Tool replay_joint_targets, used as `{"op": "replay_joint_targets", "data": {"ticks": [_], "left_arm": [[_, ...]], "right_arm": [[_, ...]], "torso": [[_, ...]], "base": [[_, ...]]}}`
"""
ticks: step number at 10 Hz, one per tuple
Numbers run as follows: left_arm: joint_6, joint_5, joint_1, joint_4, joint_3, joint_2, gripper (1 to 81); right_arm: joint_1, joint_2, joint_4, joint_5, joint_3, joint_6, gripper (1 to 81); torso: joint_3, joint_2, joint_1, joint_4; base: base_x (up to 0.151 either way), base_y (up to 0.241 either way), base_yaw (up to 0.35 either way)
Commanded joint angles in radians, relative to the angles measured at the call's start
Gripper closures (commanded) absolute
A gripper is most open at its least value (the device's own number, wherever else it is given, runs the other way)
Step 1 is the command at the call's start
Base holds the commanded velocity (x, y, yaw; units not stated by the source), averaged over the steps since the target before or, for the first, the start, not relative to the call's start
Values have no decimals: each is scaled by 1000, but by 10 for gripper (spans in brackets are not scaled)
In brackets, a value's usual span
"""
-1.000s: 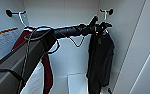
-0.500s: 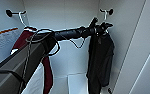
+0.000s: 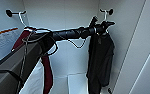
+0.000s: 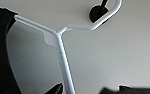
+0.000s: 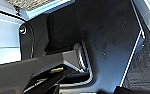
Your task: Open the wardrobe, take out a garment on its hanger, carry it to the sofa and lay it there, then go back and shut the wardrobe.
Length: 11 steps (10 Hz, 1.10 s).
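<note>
The wardrobe is open and I look into its white inside. The black garment hangs at the right on a white hanger, whose hook sits on a black peg. My left arm reaches across from the left. My left gripper is at the hanger's neck, just above the coat's collar, and is open. In the left wrist view the hanger runs down between the two dark fingertips, with the garment beside it. My right gripper hangs low by the robot's dark base.
A maroon jacket with white sleeves hangs at the left on its own hanger, partly behind my arm. The wardrobe's right side wall stands close to the black coat. A loose cable droops under my forearm.
</note>
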Motion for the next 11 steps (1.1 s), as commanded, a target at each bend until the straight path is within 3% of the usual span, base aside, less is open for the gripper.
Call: {"op": "replay_joint_targets", "data": {"ticks": [1,3,4,11], "left_arm": [[-1,-44,-189,28,11,-11,10],[-1,-49,-191,34,27,-13,10],[-1,-51,-189,42,36,-14,811],[-1,-43,-224,47,79,-68,811]], "right_arm": [[39,3,-2,-58,3,2,10],[40,6,-4,-59,2,0,10],[36,8,-4,-59,2,0,10],[36,0,-1,-64,3,2,10]], "torso": [[0,0,0,0],[0,0,0,0],[0,0,0,0],[0,0,0,0]], "base": [[0,0,0],[0,0,0],[0,0,0],[0,0,0]]}}
